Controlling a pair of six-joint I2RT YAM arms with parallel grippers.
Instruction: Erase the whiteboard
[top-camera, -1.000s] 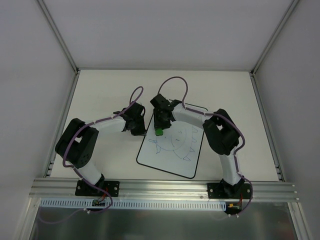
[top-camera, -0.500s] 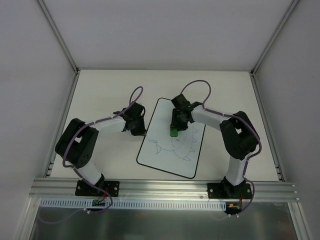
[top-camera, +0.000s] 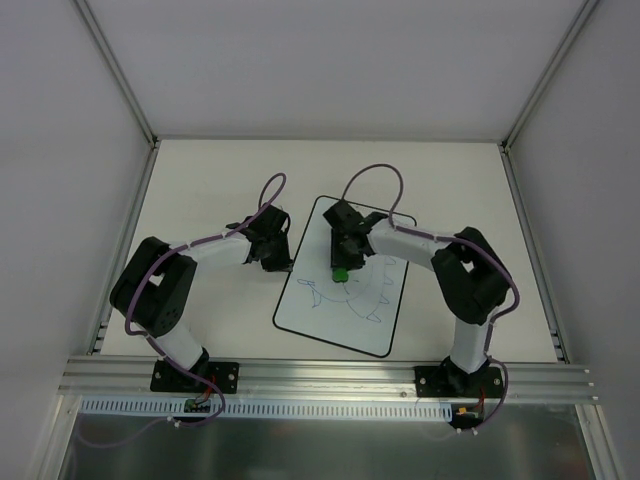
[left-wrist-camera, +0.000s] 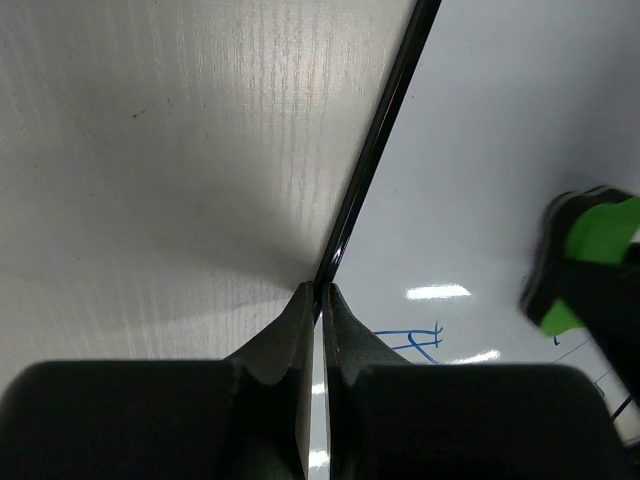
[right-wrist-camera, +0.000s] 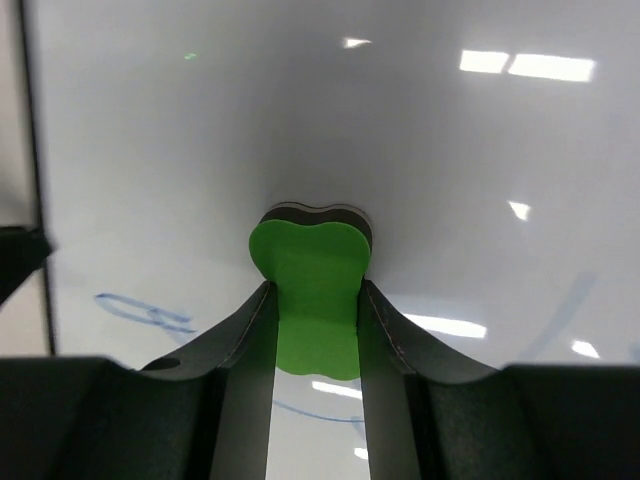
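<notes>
The whiteboard (top-camera: 345, 328) lies tilted on the table between the arms, with blue doodles (top-camera: 352, 300) across its lower half and a bare upper half. My right gripper (top-camera: 341, 266) hangs over the board's middle, shut on the small green eraser (top-camera: 341, 272). In the right wrist view the eraser (right-wrist-camera: 312, 262) sits between the fingers (right-wrist-camera: 250, 330), its dark pad flat on the whiteboard (right-wrist-camera: 300, 120). My left gripper (top-camera: 277, 262) is shut, and its tips (left-wrist-camera: 320, 292) rest on the black left edge of the whiteboard (left-wrist-camera: 480, 150). The eraser (left-wrist-camera: 595, 250) also shows there, at the right.
The white table (top-camera: 200, 190) is fenced by metal rails at left, right and front, with white walls all round. Both arm bases are bolted to the front rail (top-camera: 330, 375). Purple cables loop above each wrist.
My right gripper swept the eraser to the right across the board, then back left and a little nearer. Blue lines in the doodle's upper right are still there. The left arm stayed put.
</notes>
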